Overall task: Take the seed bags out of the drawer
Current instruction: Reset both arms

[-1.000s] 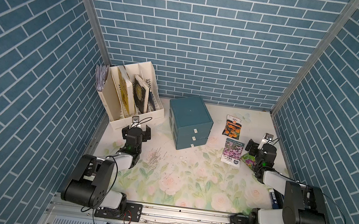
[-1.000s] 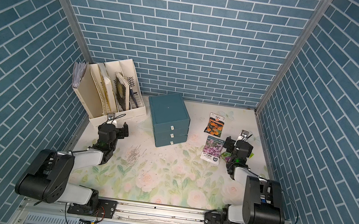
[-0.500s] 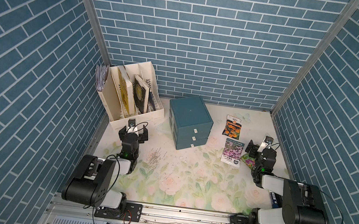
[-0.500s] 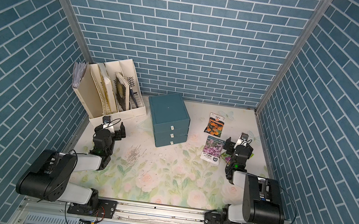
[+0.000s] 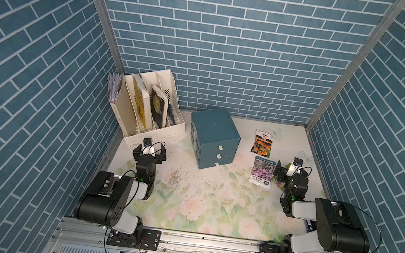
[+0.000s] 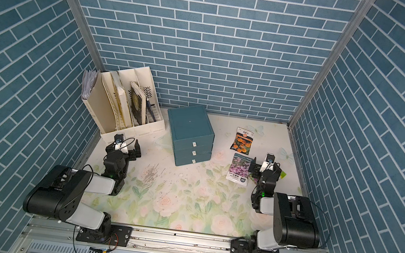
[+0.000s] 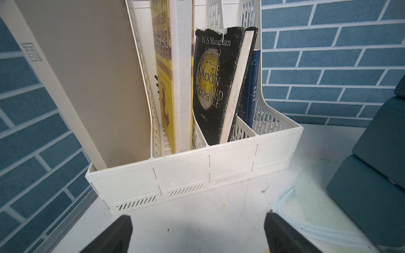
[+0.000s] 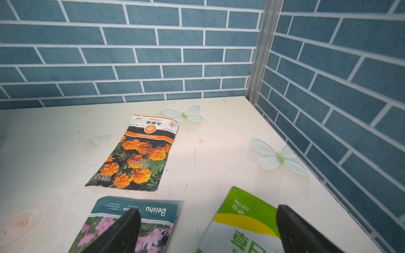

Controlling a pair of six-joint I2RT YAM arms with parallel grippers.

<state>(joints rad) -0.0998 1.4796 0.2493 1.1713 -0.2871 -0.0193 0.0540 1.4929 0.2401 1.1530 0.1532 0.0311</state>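
Orange bag: flat on the table, beyond the right jaws, untouched.
Purple bag: flat, one corner under a right finger; I cannot tell if they touch.
Green bag: flat, lying between the right jaws.
Right gripper: spread wide, holding nothing.
Left gripper: spread wide, empty, facing the rack, well apart from the bags.
Drawers: all look closed.
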